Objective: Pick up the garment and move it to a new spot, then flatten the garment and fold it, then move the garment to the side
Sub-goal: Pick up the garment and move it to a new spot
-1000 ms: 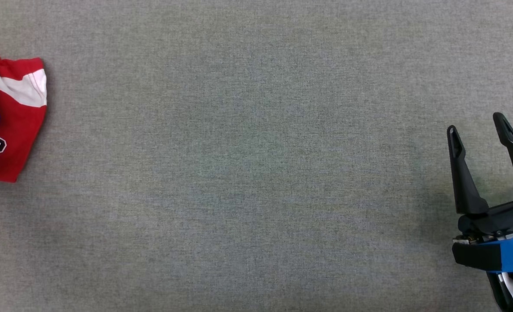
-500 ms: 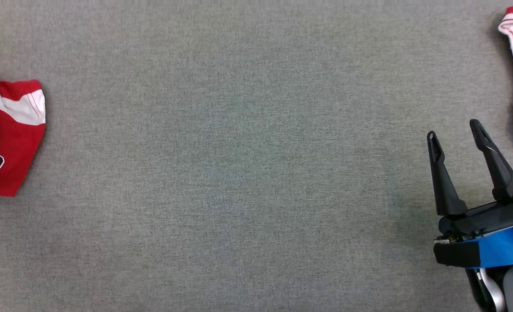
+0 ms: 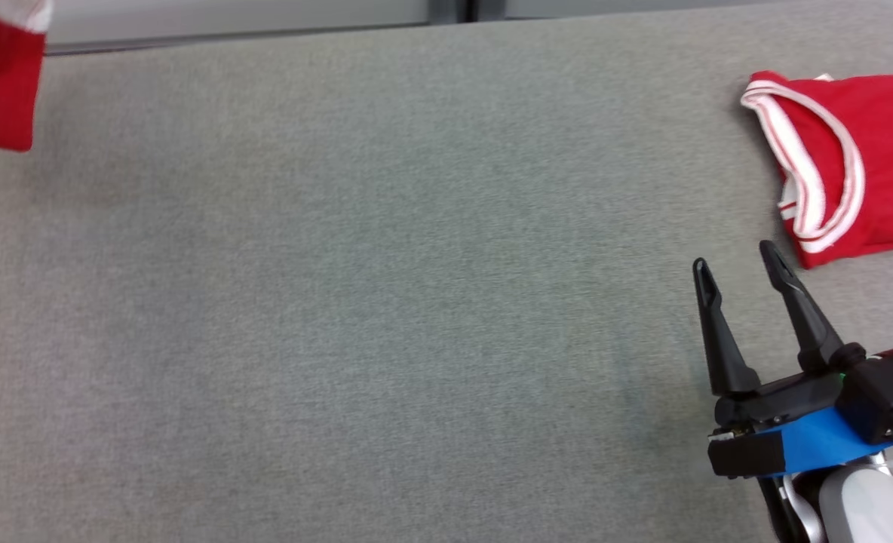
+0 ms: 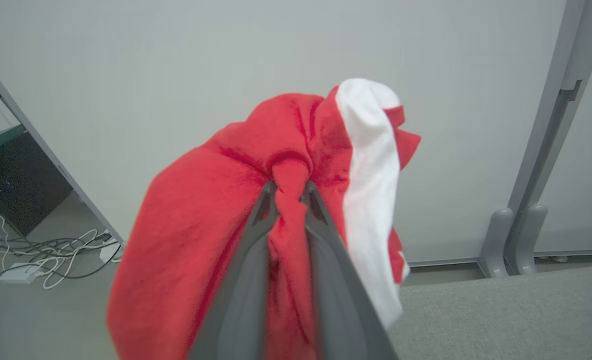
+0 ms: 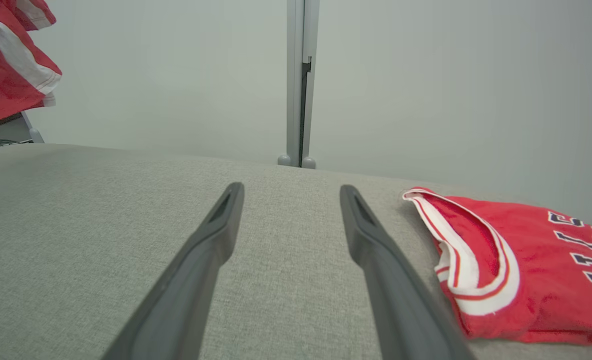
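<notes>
Left gripper [image 4: 288, 187] is clamped on a bunch of the red garment [image 4: 201, 225], which hangs off it with the wall [image 4: 126, 75] behind. Head view: camera has swung. The garment lay on the table [image 3: 378, 302] at left a second ago and is now lifted at top left, so pickup looks done, move next. Right gripper [image 3: 734, 256] is spread, holding nothing. Right wrist view: second red jersey [image 5: 516, 260] lies on the table near it. No containers to note.

Grey cloth table [image 3: 386, 302], red jersey [image 3: 869, 188] lying
</notes>
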You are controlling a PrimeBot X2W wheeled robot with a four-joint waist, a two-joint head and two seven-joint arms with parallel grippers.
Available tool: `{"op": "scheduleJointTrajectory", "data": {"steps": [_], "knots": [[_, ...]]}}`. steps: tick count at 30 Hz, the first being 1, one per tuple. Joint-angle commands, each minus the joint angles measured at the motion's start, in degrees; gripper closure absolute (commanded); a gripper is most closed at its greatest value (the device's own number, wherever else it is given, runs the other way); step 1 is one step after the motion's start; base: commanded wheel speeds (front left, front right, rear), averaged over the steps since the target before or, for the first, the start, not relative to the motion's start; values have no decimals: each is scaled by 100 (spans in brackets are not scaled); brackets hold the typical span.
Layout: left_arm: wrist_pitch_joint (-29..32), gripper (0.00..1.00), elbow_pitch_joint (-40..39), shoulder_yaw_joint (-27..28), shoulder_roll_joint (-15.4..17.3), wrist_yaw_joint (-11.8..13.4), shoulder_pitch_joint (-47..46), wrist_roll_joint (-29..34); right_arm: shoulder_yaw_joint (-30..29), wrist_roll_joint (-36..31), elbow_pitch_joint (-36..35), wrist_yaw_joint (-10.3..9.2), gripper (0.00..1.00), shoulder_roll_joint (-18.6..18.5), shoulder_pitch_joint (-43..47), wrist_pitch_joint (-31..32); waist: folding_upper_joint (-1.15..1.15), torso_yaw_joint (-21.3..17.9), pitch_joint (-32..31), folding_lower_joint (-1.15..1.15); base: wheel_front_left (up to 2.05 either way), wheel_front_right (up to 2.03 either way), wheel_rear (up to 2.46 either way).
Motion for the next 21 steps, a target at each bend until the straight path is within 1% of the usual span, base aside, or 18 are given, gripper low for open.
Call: {"op": "scheduleJointTrajectory", "data": {"steps": [1,3,4,5,6,11,17,21], "knots": [[-81,100,-160,-120,-62,-6,-111,34,15,67,74,1,0,41,-27,-58,1,-213,-223,0,0,0,0],[-232,100,-445,-274,-131,-6,-162,73,59,74,172,1,0,107,-9,-112,1,-337,-332,0,0,0,0],[-325,100,-747,-389,-283,-2,-181,99,104,94,263,1,0,172,-2,-154,1,-477,-436,0,0,0,0],[-325,100,-747,-389,-283,-2,-181,99,104,94,263,1,0,172,-2,-154,1,-477,-436,0,0,0,0],[-345,100,-899,-445,-337,6,-168,129,143,92,321,1,0,202,-11,-182,1,-556,-487,0,0,0,0],[-257,100,-1764,-780,-718,24,20,185,322,169,555,1,0,345,-103,-313,1,-892,-602,0,0,0,0],[-132,100,-2557,-1242,-1148,12,556,118,524,287,819,1,0,455,-228,-426,1,-1245,-657,0,0,0,0],[-31,100,-2768,-1499,-1355,8,1134,11,625,337,956,1,0,495,-261,-464,1,-1381,-686,0,0,0,0]]}}
